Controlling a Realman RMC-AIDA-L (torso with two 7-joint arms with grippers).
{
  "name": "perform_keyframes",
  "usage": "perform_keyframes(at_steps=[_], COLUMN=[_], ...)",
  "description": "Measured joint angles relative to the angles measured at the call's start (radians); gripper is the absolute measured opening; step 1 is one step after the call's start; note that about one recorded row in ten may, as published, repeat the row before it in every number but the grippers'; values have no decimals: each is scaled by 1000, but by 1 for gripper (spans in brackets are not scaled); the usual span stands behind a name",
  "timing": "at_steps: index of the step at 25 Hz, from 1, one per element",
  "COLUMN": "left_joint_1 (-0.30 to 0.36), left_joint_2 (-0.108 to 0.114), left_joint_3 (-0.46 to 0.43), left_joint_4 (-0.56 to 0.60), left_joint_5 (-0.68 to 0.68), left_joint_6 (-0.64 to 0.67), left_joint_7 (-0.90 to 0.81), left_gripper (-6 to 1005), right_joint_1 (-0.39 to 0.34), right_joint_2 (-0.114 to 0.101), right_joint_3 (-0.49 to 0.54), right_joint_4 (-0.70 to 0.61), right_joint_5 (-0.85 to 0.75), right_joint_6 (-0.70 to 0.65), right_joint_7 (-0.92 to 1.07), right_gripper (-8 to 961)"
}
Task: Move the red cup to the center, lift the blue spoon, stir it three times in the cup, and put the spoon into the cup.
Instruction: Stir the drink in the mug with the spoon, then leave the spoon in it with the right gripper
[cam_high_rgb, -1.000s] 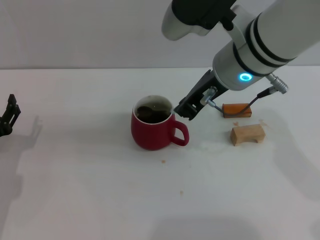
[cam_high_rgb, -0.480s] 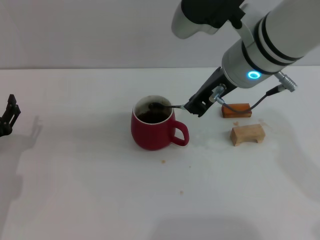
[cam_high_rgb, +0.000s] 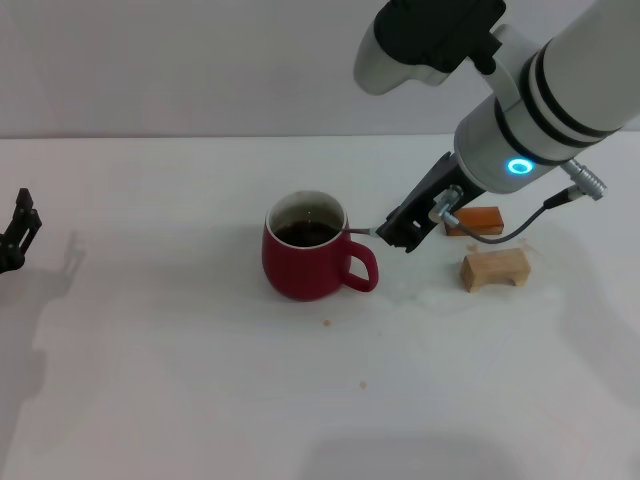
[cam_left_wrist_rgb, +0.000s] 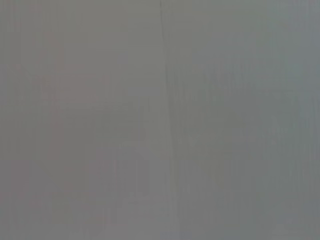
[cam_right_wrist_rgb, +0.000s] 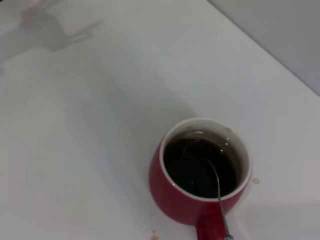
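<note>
While the spoon sits in the liquid, the notes below cover doing this step cleanly.

Cup: the red cup (cam_high_rgb: 307, 262) stands upright near the middle of the counter (cam_high_rgb: 180, 380), handle toward the robot's right, holding dark liquid well below its rim.

Spoon: the blue spoon (cam_right_wrist_rgb: 218, 192) has its bowl sunk in the liquid and its metal neck leaning over the rim just above the handle; the pale handle end is hidden at the right end effector.

Right end effector: the right end effector (cam_high_rgb: 400, 228) hangs just beside the cup on its handle side, closed on the spoon's hidden handle as far as the head view shows.

Left end effector: the left end effector (cam_high_rgb: 15, 240) is parked at the counter's far left edge; it is spread open.

Step in hand: judged as stirring or the release into the cup; which one cannot be told.

How to do it well: keep the bowl below the surface, circle gently inside the white wall, and avoid pushing the rim sideways, since the cup could slide or slop.

Release: lower until the neck rests on the rim, then let go.

Nearby: an orange-brown block (cam_high_rgb: 481, 219) and a tan wooden block (cam_high_rgb: 493, 268) lie to the right, clear of the cup.
</note>
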Motion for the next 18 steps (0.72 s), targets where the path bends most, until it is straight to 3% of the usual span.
perform_keyframes(at_steps=[18], left_joint_1=[-2], left_joint_2=[0], left_joint_3=[0], left_joint_4=[0], left_joint_5=[0], left_joint_6=[0], left_joint_7=[0], left_gripper=[842], right_joint_1=[26], right_joint_2=[2], right_joint_3=[-31], right_joint_4=[-15], right_joint_5=[50], right_joint_6=[-43], right_joint_7=[2], right_gripper=[121])
